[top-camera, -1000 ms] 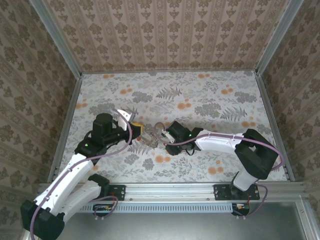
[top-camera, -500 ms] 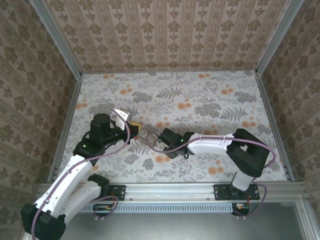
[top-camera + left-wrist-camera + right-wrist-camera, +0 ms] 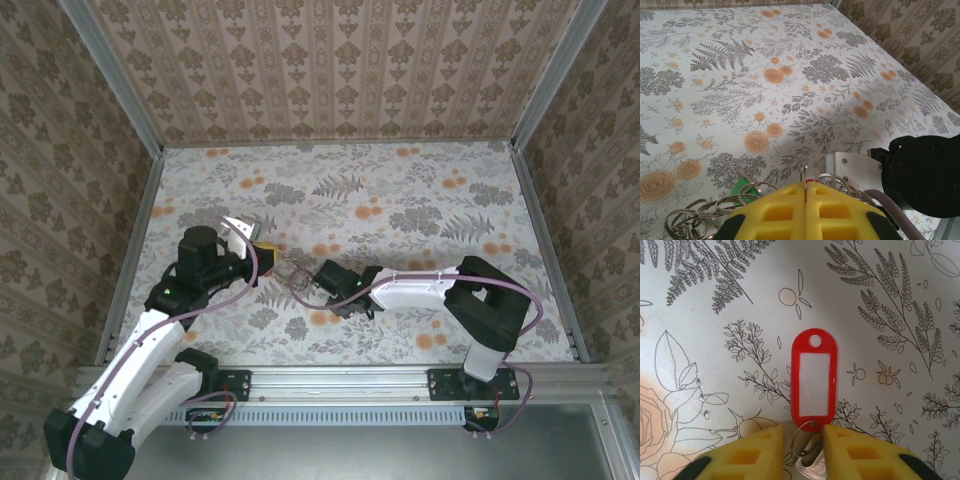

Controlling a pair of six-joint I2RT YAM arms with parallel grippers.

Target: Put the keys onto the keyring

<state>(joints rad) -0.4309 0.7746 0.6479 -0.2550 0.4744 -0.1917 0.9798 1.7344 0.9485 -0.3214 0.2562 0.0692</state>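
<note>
The keyring [image 3: 715,205], coiled wire, sits pinched in the left gripper [image 3: 805,189]; the right gripper [image 3: 803,437], spread, straddles the red-tagged key [image 3: 809,465].

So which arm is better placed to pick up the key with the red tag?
Right. The right end effector straddles the red-tagged key, fingers apart on either side, ready to close. The left end effector is shut on the keyring, so it looks occupied.

Over the past second your right gripper [image 3: 320,281] has turned a little and lowered slightly toward the table. Your left gripper [image 3: 262,251], carrying the keyring [image 3: 700,216], has edged toward the left edge.
</note>
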